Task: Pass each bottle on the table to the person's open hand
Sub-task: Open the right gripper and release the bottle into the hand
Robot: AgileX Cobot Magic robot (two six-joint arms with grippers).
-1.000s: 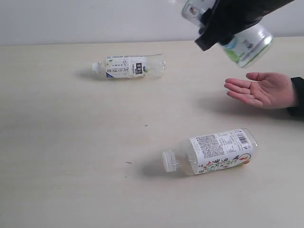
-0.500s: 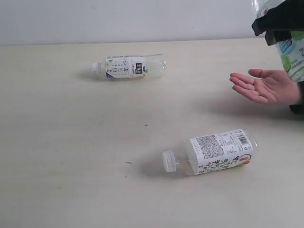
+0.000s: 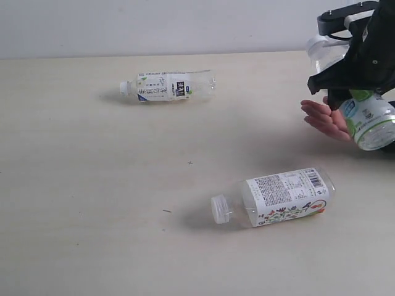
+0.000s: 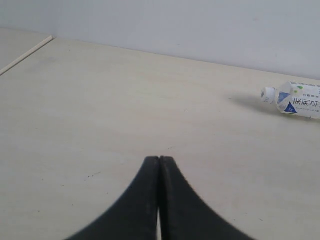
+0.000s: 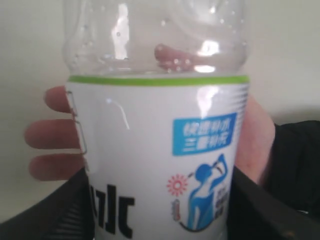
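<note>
1. While it hangs tilted in the air at the right of the ext. view, the lime-green bottle point(image 3: 372, 123) sits right over the person's open hand point(image 3: 322, 117). The right wrist view shows palm & fingers point(image 5: 50, 135) just behind it. Touching the palm or not: can't tell.
2. Handling, my guess: the clear upper part looks empty w/ a few droplets, so it's light. The thin plastic wall prob. dents under a hard squeeze, and the glossy label is likely slick. Best hold = across the labelled body, mid-length, not the narrow neck.
3. Right gripper point(image 3: 352, 92): jaws spread about half-way and clamped on that bottle's body, one finger each side of the label. Bottle base points down-right in the ext. view, cap end up-left.
4. Step in hand, as I read it: lower the bottle into the palm, then let go once the hand takes the weight. Risk: release too early & the round bottle rolls off the fingers.
5. Two more bottles lie on their sides on the table point(image 3: 92, 203). The white-label bottle point(image 3: 168, 86) is toward the far edge and the floral-label bottle point(image 3: 284, 196) is nearer, well apart from it. Both are round, so they may roll if nudged; take each across the body too.
6. Left gripper point(image 4: 159, 164): jaws fully closed, nothing in them, well above bare tabletop.
</note>
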